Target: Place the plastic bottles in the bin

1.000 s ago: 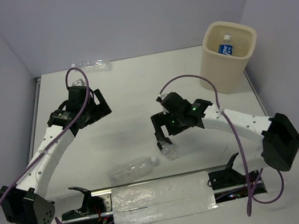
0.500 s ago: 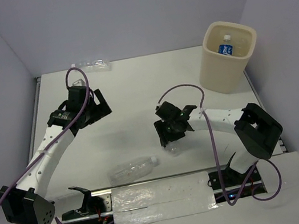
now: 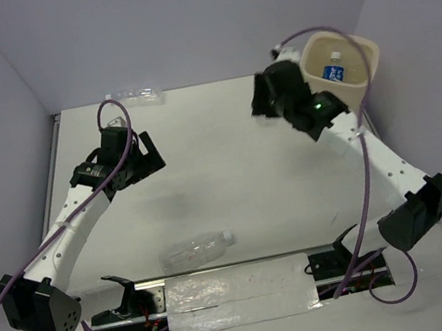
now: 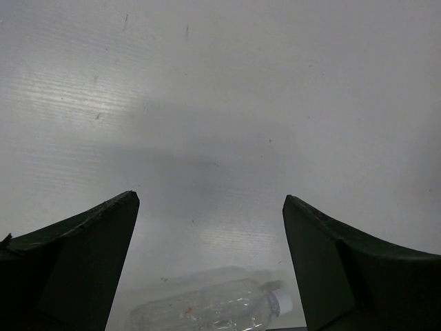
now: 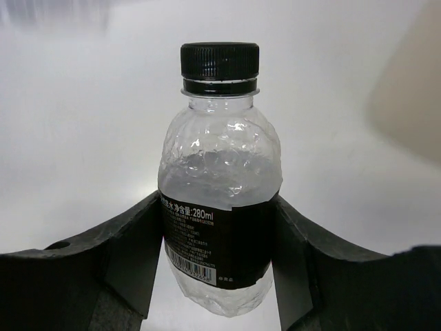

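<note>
My right gripper (image 5: 218, 207) is shut on a short clear plastic bottle (image 5: 220, 165) with a black cap and black label, held upright between both fingers. In the top view this gripper (image 3: 265, 96) hangs high, just left of the cream bin (image 3: 358, 94). A blue-labelled bottle (image 3: 333, 70) lies inside the bin. One clear crinkled bottle (image 3: 195, 251) rests on the table near the front; the left wrist view shows it too (image 4: 213, 310). A second clear bottle (image 3: 136, 97) sits at the back wall. My left gripper (image 3: 130, 157) (image 4: 210, 200) stands open over bare table.
The bin's blurred beige wall (image 5: 413, 96) fills the right wrist view's upper right. A taped rail (image 3: 242, 286) with the arm bases runs along the near edge. Grey walls close in the table on three sides.
My right gripper shut on the short bottle near the table's front, lifted it, then swung back and right to beside the bin. The left arm has not moved.
</note>
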Available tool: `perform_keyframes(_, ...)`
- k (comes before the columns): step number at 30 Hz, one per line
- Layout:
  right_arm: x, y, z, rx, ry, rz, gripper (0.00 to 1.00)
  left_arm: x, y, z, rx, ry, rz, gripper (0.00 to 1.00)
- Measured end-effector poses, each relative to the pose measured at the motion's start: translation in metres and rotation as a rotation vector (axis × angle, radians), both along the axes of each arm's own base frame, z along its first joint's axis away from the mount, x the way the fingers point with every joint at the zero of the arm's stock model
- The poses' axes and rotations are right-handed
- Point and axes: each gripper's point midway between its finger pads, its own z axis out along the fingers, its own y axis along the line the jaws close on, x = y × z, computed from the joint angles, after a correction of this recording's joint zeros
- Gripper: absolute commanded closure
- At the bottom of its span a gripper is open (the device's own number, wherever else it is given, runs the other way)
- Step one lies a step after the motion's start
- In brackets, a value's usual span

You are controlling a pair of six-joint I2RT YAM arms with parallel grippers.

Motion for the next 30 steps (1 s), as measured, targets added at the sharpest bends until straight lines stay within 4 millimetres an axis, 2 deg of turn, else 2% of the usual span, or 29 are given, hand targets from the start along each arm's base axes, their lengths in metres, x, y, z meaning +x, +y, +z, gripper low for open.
perform_keyframes(2,0.026,-0.041,0.056,0.028,-0.141,-0.141,0.48,0.000,0.000,0.000,-0.001,0.001,-0.003,0.01)
perform_keyframes(4,0.043,-0.084,0.098,0.032,-0.245,-0.281,0.48,-0.001,-0.001,0.000,-0.002,0.001,-0.007,0.01)
perform_keyframes(6,0.056,-0.119,0.121,0.023,-0.302,-0.394,0.48,-0.001,-0.002,0.000,-0.003,0.003,-0.013,0.01)
perform_keyframes(8,0.071,-0.150,0.133,0.010,-0.331,-0.490,0.48,-0.001,-0.002,0.000,-0.004,0.003,-0.019,0.01)
perform_keyframes(9,0.079,-0.163,0.134,0.003,-0.336,-0.532,0.47,-0.002,-0.003,0.000,-0.004,0.002,-0.023,0.01)
perform_keyframes(11,0.097,-0.187,0.123,-0.012,-0.313,-0.595,0.47,-0.003,-0.003,0.001,0.000,-0.001,-0.037,0.01)
perform_keyframes(14,0.121,-0.219,0.086,-0.032,-0.237,-0.672,0.45,-0.004,-0.003,0.003,0.001,-0.006,-0.044,0.01)
perform_keyframes(16,0.130,-0.236,0.060,-0.048,-0.179,-0.708,0.34,-0.004,-0.003,0.004,0.000,-0.007,-0.046,0.01)
perform_keyframes(17,0.133,-0.245,0.047,-0.054,-0.149,-0.728,0.26,-0.004,-0.003,0.004,-0.001,-0.007,-0.047,0.01)
perform_keyframes(18,0.135,-0.250,0.038,-0.058,-0.130,-0.740,0.12,-0.005,-0.003,0.004,-0.002,-0.006,-0.049,0.01)
perform_keyframes(20,0.136,-0.255,0.027,-0.065,-0.099,-0.752,0.05,-0.005,-0.004,0.004,-0.002,-0.005,-0.052,0.01)
perform_keyframes(22,0.135,-0.255,0.026,-0.068,-0.092,-0.750,0.01,-0.005,-0.004,0.004,-0.001,-0.005,-0.053,0.01)
perform_keyframes(25,0.135,-0.254,0.038,-0.061,-0.116,-0.748,0.00,-0.005,-0.003,0.003,0.008,-0.005,-0.063,0.01)
perform_keyframes(30,0.119,-0.242,0.075,-0.034,-0.181,-0.696,0.00,-0.006,-0.003,0.003,0.011,-0.005,-0.064,0.01)
